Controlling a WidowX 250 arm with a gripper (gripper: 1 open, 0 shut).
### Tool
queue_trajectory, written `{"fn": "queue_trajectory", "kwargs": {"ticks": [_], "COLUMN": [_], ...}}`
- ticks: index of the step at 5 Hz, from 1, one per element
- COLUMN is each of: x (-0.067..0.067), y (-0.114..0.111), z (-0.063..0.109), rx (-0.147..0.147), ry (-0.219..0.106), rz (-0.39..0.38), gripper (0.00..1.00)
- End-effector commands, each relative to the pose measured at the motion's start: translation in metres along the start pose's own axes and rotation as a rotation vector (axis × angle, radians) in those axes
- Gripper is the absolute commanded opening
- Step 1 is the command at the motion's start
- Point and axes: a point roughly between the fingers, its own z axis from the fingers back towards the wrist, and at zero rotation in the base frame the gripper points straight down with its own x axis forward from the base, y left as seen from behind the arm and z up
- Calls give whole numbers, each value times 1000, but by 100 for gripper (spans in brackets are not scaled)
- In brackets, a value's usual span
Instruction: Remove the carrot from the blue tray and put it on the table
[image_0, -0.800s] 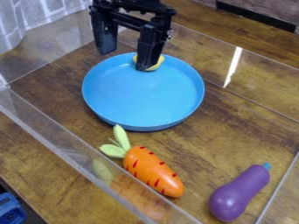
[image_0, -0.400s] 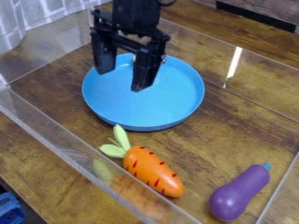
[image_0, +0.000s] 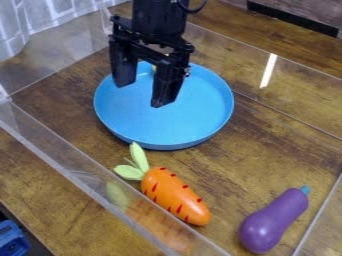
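Carrot (image_0: 175, 195) lies on tabletop (image_0: 287, 130), off blue tray (image_0: 163, 105), near eggplant (image_0: 274, 220). Pincer (image_0: 144, 85) released, empty, over tray. Risk: needless regrasp drags carrot back or nudges tray.

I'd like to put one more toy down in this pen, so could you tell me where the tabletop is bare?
Bare wood lies right of the blue tray toward the far right wall, and between tray and near-left wall. The tray's dish holds a small yellow toy under the open gripper. The near corner is crowded: the carrot and the eggplant lie there on the table.
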Motion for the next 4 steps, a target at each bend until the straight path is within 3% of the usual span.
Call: {"fn": "queue_trajectory", "kwargs": {"ticks": [1,3,4], "x": [12,11,2], "y": [15,10,-6], "z": [21,-6,-12], "rx": [7,10,19], "ry": [-62,-74,-86], "rz": [12,-26,-98], "gripper": [100,100,100]}}
